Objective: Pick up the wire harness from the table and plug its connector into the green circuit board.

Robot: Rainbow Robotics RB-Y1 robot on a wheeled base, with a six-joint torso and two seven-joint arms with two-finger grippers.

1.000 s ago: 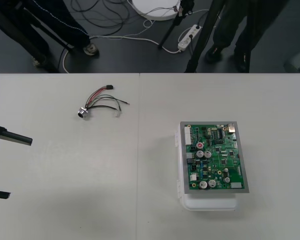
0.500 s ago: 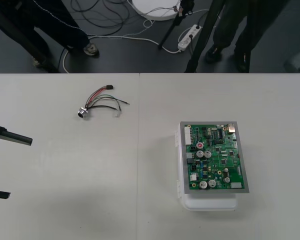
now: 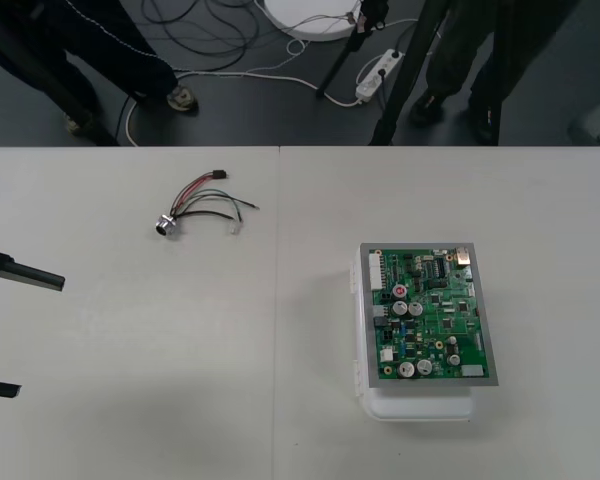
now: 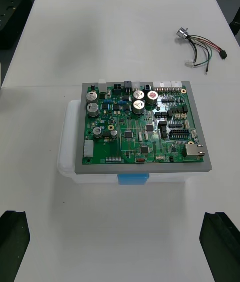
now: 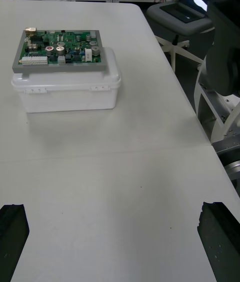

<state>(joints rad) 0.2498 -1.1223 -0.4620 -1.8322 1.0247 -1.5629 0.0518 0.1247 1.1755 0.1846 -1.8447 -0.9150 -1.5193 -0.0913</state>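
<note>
At the near left edge of the desk (image 3: 130, 420) the left gripper (image 3: 41, 336) hangs wide open, empty. The right gripper (image 4: 117, 249), seen from its own wrist, stands equally wide, holding nothing. Right of middle the green circuit board (image 3: 430, 315) sits on its white base (image 3: 420, 405), whose tall side wall the left wrist view reveals. The wire harness (image 3: 200, 207) lies loose near the far edge, left of middle, unplugged. Nothing has shifted since a second ago.

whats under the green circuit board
The green circuit board sits flat on a white base, a box-like block resting on the table. The board covers the base's top, so anything between them or inside the base cannot be seen.
</note>
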